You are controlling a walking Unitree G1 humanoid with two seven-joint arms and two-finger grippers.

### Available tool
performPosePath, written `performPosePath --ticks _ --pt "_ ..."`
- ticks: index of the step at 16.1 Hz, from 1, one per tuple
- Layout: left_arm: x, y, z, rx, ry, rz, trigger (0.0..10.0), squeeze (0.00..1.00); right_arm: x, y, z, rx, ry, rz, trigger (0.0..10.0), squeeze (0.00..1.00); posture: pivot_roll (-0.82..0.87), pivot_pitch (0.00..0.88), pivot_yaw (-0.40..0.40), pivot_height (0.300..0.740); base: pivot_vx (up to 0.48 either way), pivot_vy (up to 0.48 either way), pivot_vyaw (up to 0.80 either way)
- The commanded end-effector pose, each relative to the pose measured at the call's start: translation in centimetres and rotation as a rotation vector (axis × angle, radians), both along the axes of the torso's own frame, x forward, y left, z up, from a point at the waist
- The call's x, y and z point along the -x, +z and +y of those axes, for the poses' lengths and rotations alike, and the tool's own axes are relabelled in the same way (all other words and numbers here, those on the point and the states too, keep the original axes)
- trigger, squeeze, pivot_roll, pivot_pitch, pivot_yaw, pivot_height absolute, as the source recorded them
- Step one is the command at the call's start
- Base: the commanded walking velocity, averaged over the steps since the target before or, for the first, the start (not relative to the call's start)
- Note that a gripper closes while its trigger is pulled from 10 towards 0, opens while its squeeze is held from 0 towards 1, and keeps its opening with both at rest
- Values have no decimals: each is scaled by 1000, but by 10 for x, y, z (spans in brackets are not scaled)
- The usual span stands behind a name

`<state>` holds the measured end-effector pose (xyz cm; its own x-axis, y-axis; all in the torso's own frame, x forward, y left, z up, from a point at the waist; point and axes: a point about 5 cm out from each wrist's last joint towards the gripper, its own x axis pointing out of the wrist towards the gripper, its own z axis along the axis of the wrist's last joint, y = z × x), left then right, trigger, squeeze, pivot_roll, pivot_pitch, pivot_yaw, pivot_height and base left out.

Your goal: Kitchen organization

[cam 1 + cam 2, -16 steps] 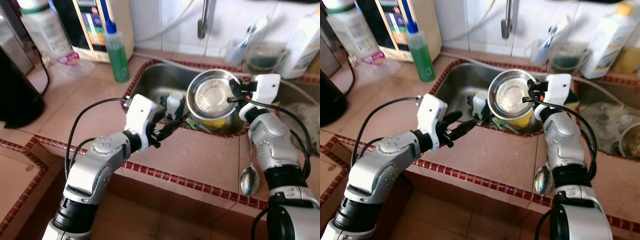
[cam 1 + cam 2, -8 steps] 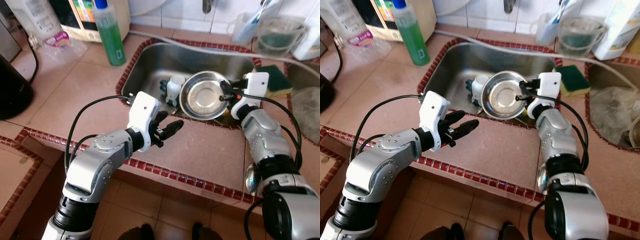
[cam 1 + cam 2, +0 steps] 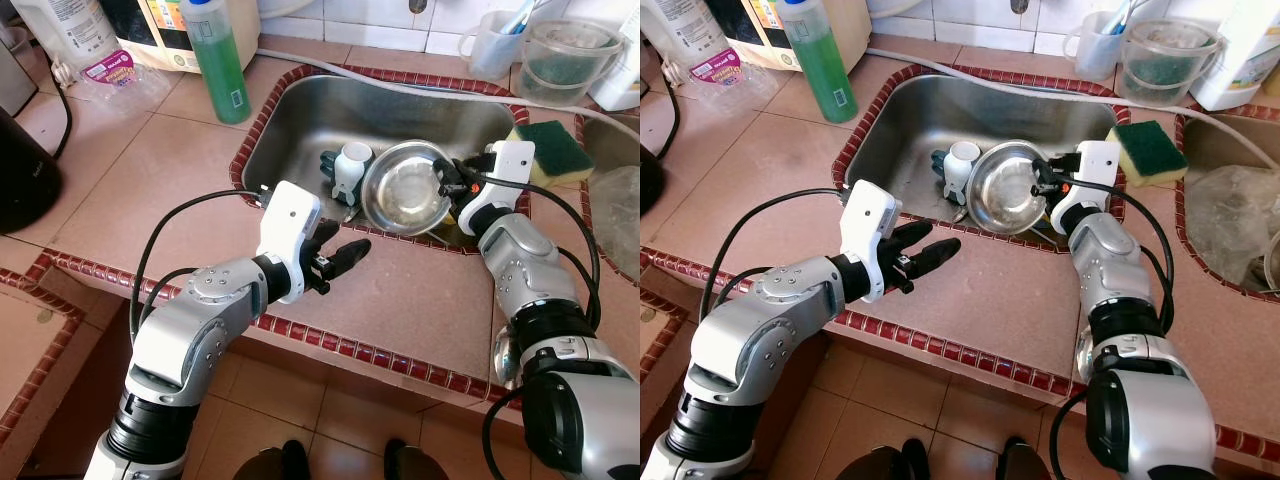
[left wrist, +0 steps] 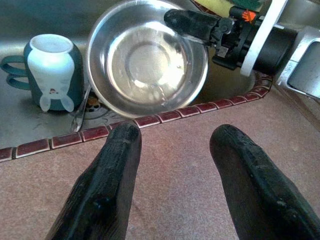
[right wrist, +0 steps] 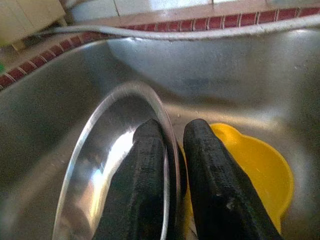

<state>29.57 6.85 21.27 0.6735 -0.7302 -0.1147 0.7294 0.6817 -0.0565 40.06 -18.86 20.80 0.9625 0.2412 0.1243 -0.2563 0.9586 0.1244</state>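
A shiny steel bowl (image 3: 403, 200) is held tilted inside the steel sink (image 3: 330, 115), near its front edge. My right gripper (image 3: 447, 187) is shut on the bowl's rim, one finger inside and one outside (image 5: 212, 185). A yellow bowl (image 5: 260, 172) lies in the sink under the steel bowl. A teal and white mug (image 3: 348, 170) stands in the sink left of the bowl. My left gripper (image 3: 335, 254) hovers open over the tiled counter just in front of the sink, holding nothing, its fingers (image 4: 110, 185) pointing at the bowl.
A green soap bottle (image 3: 217, 60) stands left of the sink. A green and yellow sponge (image 3: 550, 150) lies on the right rim. Clear plastic cups (image 3: 565, 55) stand behind the sink. A black appliance (image 3: 25, 160) sits far left. A hose (image 3: 400, 85) runs along the back.
The right gripper has lowered the steel bowl deeper into the sink. The camera has tilted down. The left gripper has hardly moved.
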Motion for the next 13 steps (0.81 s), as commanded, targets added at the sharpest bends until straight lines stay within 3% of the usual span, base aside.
performPosePath --ticks 1,7,13 --pt "2 5 1 0 -1 -22 10000 0 -2 6 1 -24 10 -21 10000 1000 -118 281 90 740 0 0 0" --pt "-2 7 4 10 21 -39 10000 0 -4 16 4 -29 28 -61 10000 1000 -115 253 83 740 0 0 0" --pt "-23 -6 29 70 201 -53 10000 0 3 30 13 -61 35 -212 10000 1000 -139 147 72 740 0 0 0"
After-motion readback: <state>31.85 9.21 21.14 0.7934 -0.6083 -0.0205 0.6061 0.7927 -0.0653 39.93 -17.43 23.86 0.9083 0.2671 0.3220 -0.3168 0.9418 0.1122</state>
